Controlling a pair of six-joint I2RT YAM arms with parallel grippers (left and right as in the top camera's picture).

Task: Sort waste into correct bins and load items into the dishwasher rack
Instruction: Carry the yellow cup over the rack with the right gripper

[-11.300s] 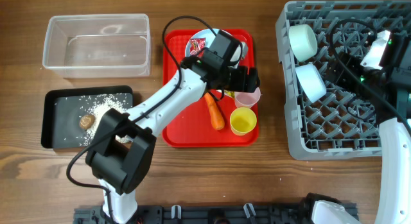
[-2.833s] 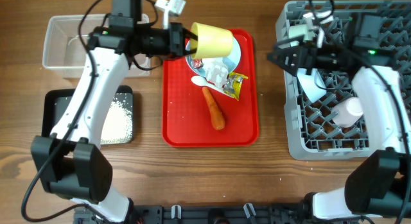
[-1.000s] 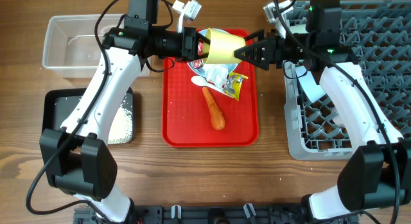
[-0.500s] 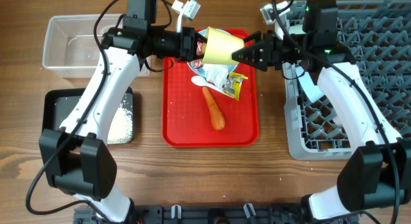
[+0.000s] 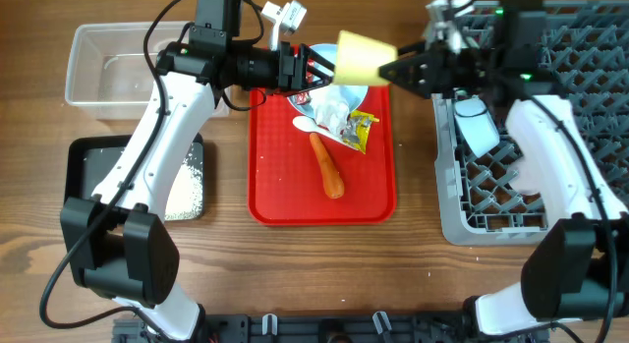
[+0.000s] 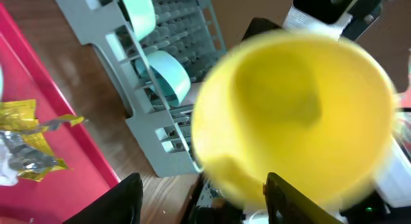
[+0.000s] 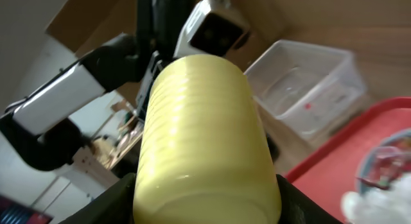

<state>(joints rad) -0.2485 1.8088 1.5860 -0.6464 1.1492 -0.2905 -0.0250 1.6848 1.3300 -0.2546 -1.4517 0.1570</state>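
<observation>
My right wrist view shows my right gripper point(image 7: 205, 205) pinching the yellow cup point(image 7: 202, 153) by its base. My left gripper point(image 5: 316, 65) stands spread, just beside the cup's mouth. The cup hangs over the red tray's point(image 5: 285, 200) far edge, near the rack point(image 5: 452, 215), which holds a blue bowl point(image 5: 479, 127); rice point(image 5: 185, 191) lies in the black tray point(image 5: 93, 176)

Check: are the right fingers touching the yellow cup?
Touching. The right wrist view shows the yellow cup pressed between both fingers; the overhead view agrees.
</observation>
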